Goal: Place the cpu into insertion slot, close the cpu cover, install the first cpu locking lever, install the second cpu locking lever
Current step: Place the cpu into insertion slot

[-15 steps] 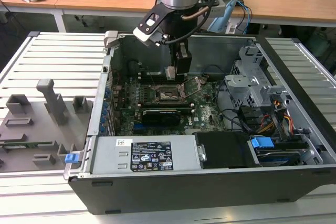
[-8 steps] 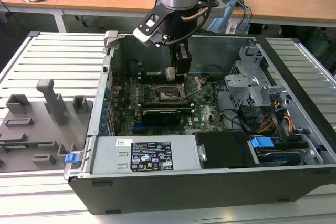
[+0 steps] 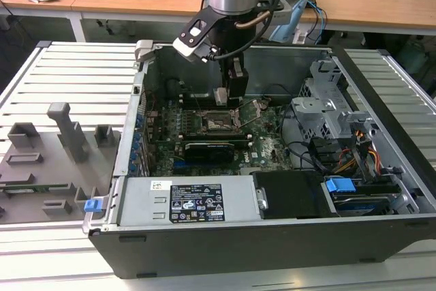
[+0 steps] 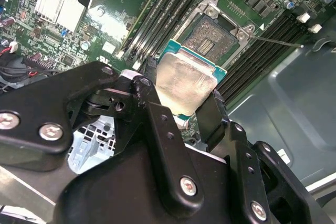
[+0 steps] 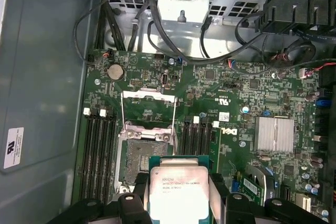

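Exterior view, left to right: grey blocks (image 3: 65, 138) at left edge of slatted table (image 3: 82, 66); open case (image 3: 204, 243) at table's middle. Gripper (image 3: 228, 95) reaches down into case over green board (image 3: 266, 142). Fingers (image 4: 212, 116) clamped on opposite edges of cpu (image 4: 186, 82), silvery top showing, chip held clear above board. Slot (image 5: 137, 158) bare, pin field exposed, just beside held cpu. Cover (image 5: 148, 107) swung open, clear of slot.
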